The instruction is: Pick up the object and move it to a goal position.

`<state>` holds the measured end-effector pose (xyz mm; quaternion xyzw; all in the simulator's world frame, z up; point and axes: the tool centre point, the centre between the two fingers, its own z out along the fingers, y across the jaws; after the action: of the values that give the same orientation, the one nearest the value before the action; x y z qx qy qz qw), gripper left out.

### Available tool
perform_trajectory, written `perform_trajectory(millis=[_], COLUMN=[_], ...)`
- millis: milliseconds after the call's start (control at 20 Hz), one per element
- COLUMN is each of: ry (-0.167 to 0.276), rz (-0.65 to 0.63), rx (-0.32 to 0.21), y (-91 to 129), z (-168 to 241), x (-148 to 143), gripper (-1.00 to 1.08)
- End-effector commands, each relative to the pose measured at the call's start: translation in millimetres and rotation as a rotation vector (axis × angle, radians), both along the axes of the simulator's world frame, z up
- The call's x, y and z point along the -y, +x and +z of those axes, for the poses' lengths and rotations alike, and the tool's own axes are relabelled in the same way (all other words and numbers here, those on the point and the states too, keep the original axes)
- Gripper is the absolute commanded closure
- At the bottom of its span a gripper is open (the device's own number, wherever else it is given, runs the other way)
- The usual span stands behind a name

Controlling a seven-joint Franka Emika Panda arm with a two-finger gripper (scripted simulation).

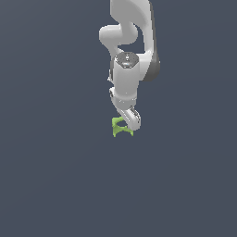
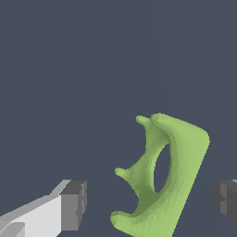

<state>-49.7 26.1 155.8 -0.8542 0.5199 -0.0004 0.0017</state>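
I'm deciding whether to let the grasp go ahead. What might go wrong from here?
1. In the wrist view the green piece sits closer to one pad of the open tool than the other, so closing may push it sideways.
2. Its body is arched with pointed legs, so the flat pads may catch it unevenly and tilt it.

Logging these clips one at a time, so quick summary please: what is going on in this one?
A simulated white robot arm has its end effector down at a small lime-green saddle-shaped piece on a plain dark surface. In the wrist view the piece sits between the two dark finger pads, with a visible gap on each side, so the end effector is open and nothing is gripped yet. No goal marker shows in either view.
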Motion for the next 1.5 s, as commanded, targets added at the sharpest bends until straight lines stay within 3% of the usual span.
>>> perform_trajectory(millis=[0, 700, 1450], ry=[0.000, -0.002, -0.002], rz=[-0.067, -0.342, -0.381], rx=[-0.001, -0.003, -0.003], y=[-3.8, -19.7, -22.4], z=[-1.8, -9.0, -21.6], x=[-0.1, -0.4, -0.4], gripper=[-0.92, -0.92, -0.92])
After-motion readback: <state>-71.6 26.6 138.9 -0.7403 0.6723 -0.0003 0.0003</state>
